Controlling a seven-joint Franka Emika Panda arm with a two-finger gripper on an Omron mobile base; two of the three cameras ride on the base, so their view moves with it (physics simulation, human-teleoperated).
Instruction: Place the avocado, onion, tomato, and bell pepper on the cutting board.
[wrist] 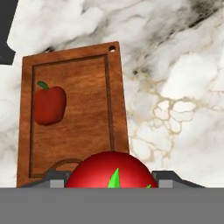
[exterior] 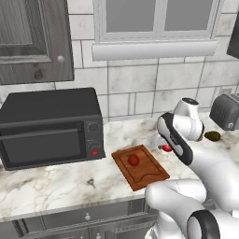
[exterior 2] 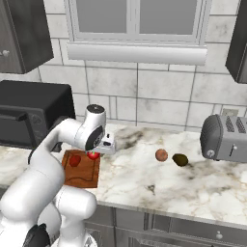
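Four produce items in sight, one already resting on the cutting board: the bell pepper, darker red with a thin green stem, lying inside the groove toward the board's 10 o'clock corner in the hand view. Tomato pinched in the gripper, bright red with a sliver of green cap, its lower half cut off at the bottom of the hand view; finger pads showing only as grey stubs pressed against either side of it. From the left base view, tomato mostly hidden behind the forearm, just a red edge visible off the board's 3 o'clock side. From the right base view, held in line with the board's upper-right corner, inside its right edge; height over the surface hard to judge. Onion and avocado sitting close together on the counter at 3 o'clock from the gripper, well apart from the board, near the toaster. Microwave at 9 o'clock from the board.
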